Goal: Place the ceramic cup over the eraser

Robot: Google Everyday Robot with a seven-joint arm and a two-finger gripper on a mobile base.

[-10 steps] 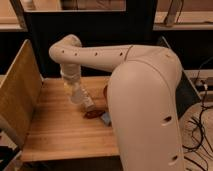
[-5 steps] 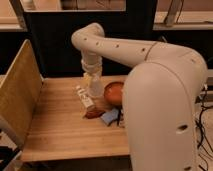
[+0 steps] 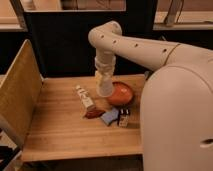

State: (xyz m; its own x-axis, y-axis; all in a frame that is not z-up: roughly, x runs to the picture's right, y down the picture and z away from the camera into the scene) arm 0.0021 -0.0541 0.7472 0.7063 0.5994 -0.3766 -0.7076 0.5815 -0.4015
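Note:
My gripper (image 3: 105, 79) hangs from the arm over the back middle of the wooden table (image 3: 60, 130). It is shut on the ceramic cup (image 3: 105, 89), a small white tapered cup held wide end down just left of the orange-red bowl (image 3: 122, 93). The eraser (image 3: 124, 118), a small dark block with pale markings, stands near the table's front right, in front of the bowl and to the right of the cup. The cup is behind and left of the eraser, apart from it.
A white tube-like bottle (image 3: 85, 97) lies left of the cup. A dark red flat piece (image 3: 93, 113) and a flat blue piece (image 3: 110, 117) lie just left of the eraser. A raised wooden side panel (image 3: 20, 90) borders the left. My arm's white body (image 3: 175, 110) fills the right.
The arm has swung from the table's left side to the right, carrying the cup toward the bowl and the eraser.

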